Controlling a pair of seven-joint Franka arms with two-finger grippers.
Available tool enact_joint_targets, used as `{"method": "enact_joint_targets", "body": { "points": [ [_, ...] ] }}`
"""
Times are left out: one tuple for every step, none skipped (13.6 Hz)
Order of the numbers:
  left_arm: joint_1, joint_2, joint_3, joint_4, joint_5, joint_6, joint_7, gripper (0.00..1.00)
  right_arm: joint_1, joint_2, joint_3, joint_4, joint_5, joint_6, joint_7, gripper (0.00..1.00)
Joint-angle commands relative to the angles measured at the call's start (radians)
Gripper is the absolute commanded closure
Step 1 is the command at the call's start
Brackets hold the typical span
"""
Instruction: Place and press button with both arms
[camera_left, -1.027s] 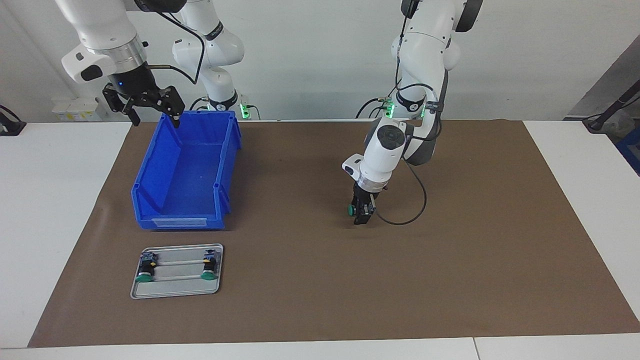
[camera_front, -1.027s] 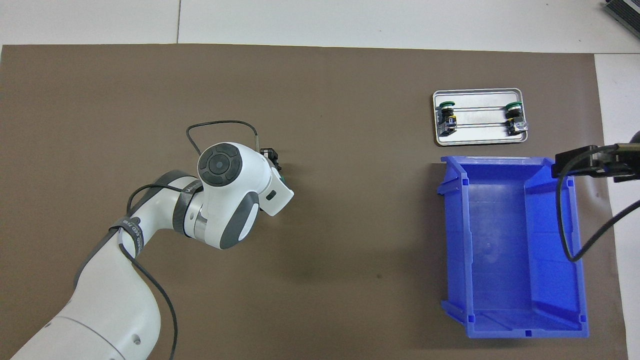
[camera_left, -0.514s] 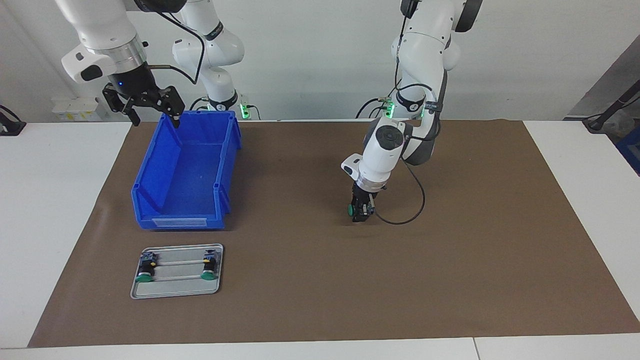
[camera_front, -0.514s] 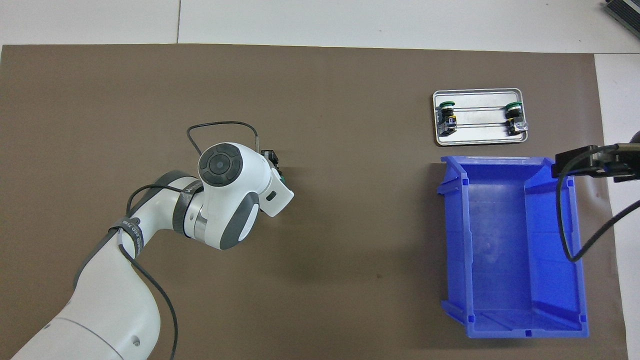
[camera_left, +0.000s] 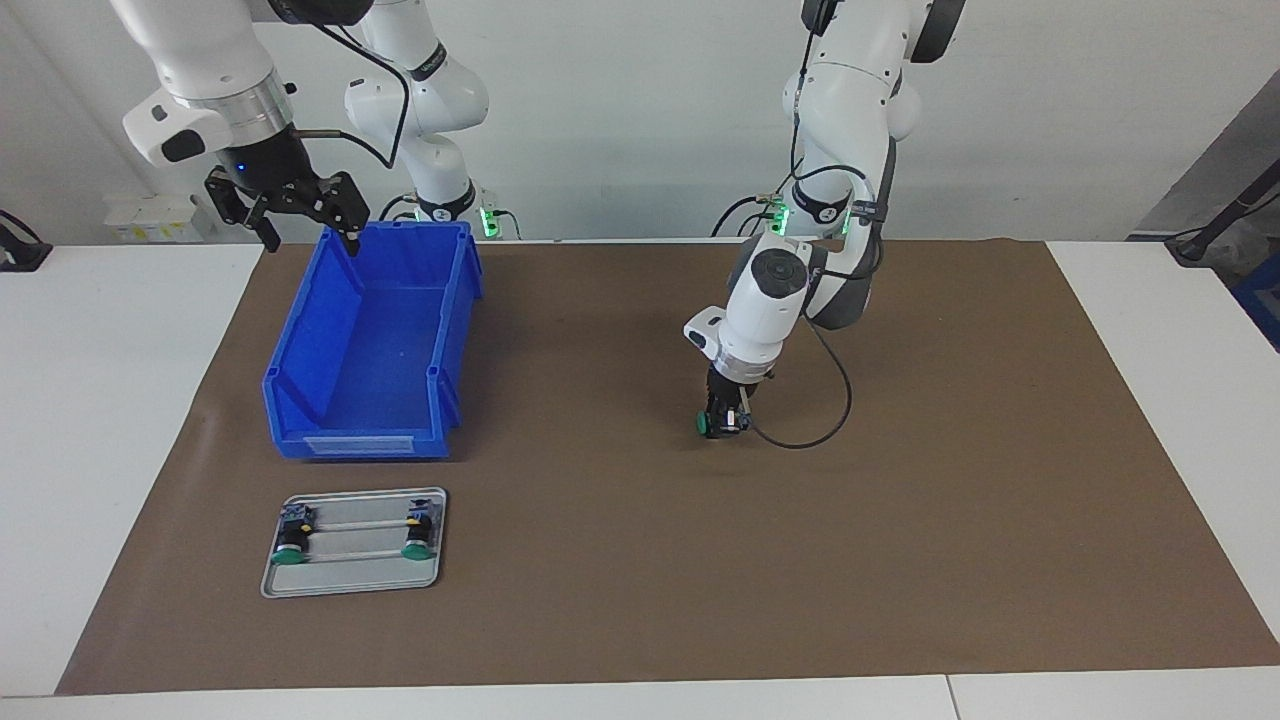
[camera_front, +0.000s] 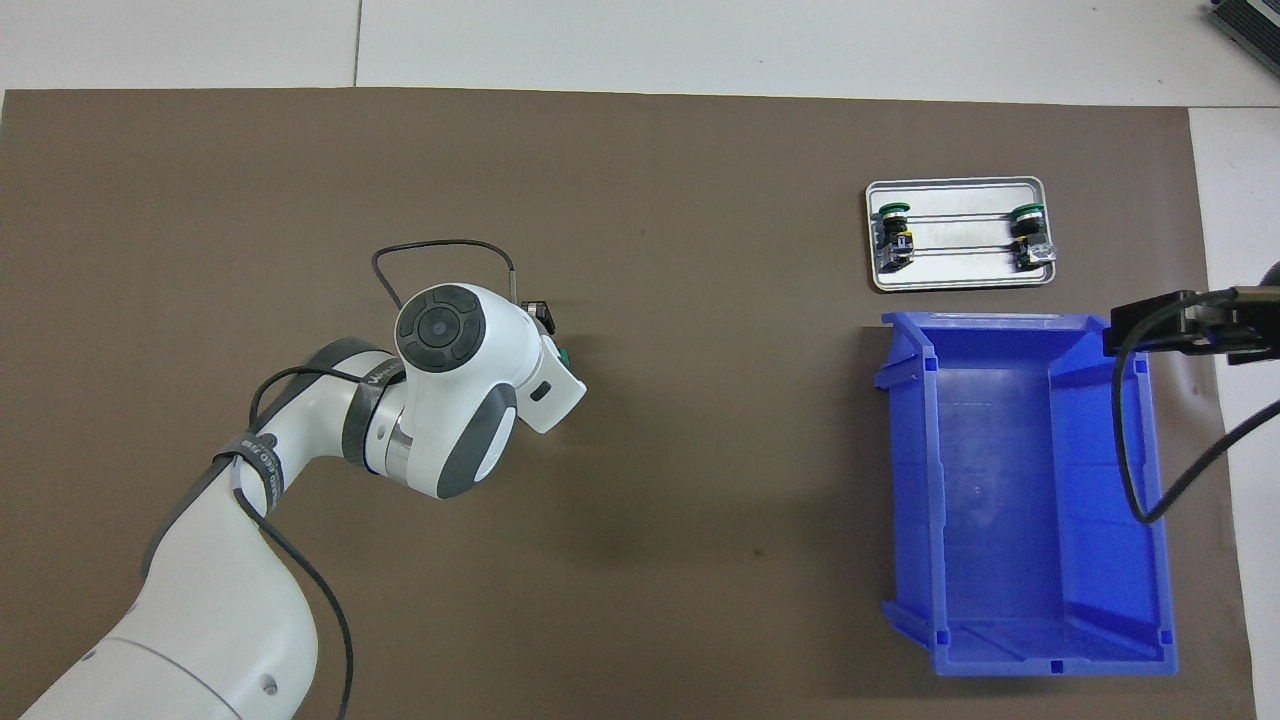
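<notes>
A button (camera_left: 706, 425) with a green cap lies on its side on the brown mat near the table's middle, its cap turned toward the right arm's end. My left gripper (camera_left: 726, 420) points straight down at the mat, shut on the button's black body. From overhead, the white wrist hides most of the left gripper (camera_front: 547, 328), and only the green edge of the button (camera_front: 564, 355) peeks out. My right gripper (camera_left: 300, 215) hangs open and empty over the blue bin's end nearest the tray, waiting.
A blue bin (camera_left: 372, 340) stands empty at the right arm's end. Farther from the robots than the bin lies a metal tray (camera_left: 355, 575) that holds two more green-capped buttons (camera_left: 290, 545) (camera_left: 418, 538). A black cable loops beside the left wrist.
The left gripper's fingers have drawn together around the button on the mat. The right arm has stayed still.
</notes>
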Motion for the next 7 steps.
{"method": "enact_joint_targets", "body": {
  "points": [
    [-0.001, -0.004, 0.013, -0.026, 0.02, -0.017, -0.003, 0.96, -0.009, 0.005, 0.002, 0.013, 0.012, -0.015, -0.001, 0.0],
    [-0.003, -0.004, 0.013, -0.026, 0.02, -0.017, 0.005, 1.0, -0.009, 0.005, 0.002, 0.013, 0.012, -0.015, -0.001, 0.0],
    [-0.001, -0.004, 0.013, -0.025, 0.02, -0.017, 0.026, 1.0, -0.009, 0.005, 0.002, 0.013, 0.012, -0.015, -0.001, 0.0],
    [0.002, -0.004, 0.013, -0.022, 0.02, -0.014, 0.052, 1.0, -0.009, 0.005, 0.002, 0.013, 0.012, -0.015, -0.001, 0.0],
    [0.015, -0.006, 0.013, -0.02, 0.02, -0.014, 0.074, 1.0, -0.009, 0.005, 0.002, 0.013, 0.012, -0.015, -0.001, 0.0],
    [0.028, -0.012, 0.012, -0.02, 0.02, -0.017, 0.092, 1.0, -0.009, 0.005, 0.002, 0.013, 0.012, -0.015, -0.001, 0.0],
    [0.048, -0.02, 0.01, -0.019, 0.02, -0.019, 0.129, 1.0, -0.009, 0.005, 0.002, 0.013, 0.012, -0.017, -0.001, 0.0]
  ]
}}
